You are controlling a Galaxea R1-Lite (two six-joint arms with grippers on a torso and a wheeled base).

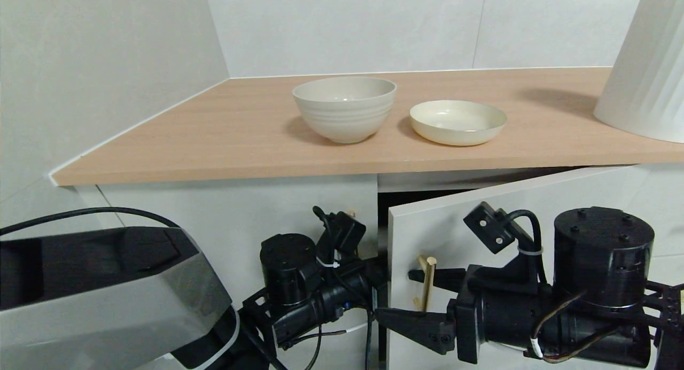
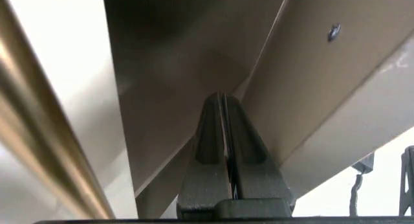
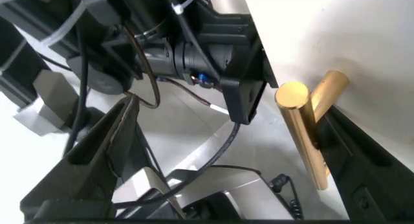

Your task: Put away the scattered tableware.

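L end effector [image 2: 223, 120] closed; R end effector [image 1: 394, 294] wide, prob. straddling door handle [image 1: 426, 284].

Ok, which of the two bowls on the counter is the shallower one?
The cream bowl on the robot's right, low and wide with a plain flared rim. The ribbed bowl beside it stands clearly taller and deeper.

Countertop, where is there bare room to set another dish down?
Bare wood lies between the left wall and the deep bowl, and between the shallow dish and the lampshade. It is tight between bowl and dish.
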